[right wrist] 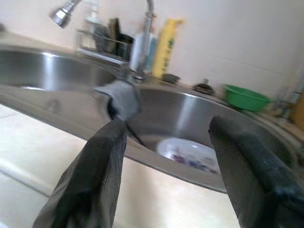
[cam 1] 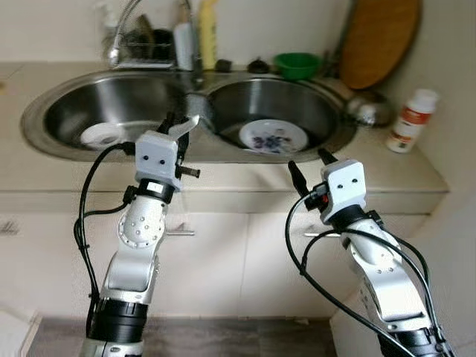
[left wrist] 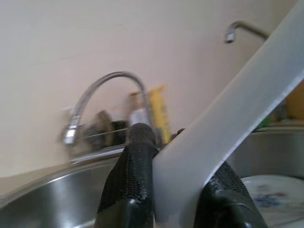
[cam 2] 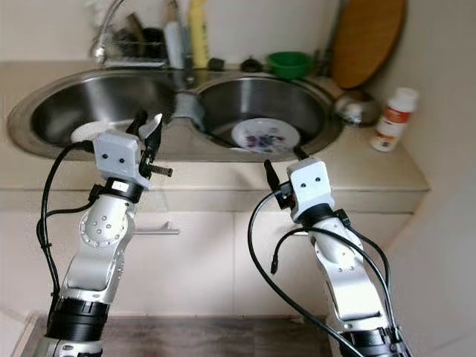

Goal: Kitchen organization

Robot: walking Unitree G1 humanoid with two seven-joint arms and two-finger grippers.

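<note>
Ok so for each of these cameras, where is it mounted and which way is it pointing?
Left and right eye views: on the head, looking forward and down at the double sink; both silver arms show.
Left wrist view: along the left gripper, shut on a white flat utensil, toward the faucet.
Right wrist view: along the open right gripper toward the floral plate.
All views share that plate.

Soft, even daylight; head views bright and mostly sharp. Mild glare on the steel sink basins. Faint shadows under the counter edge. Wrist views softer (background bottles blurred, near fingers out of focus). Slight bowing at frame edges.
</note>
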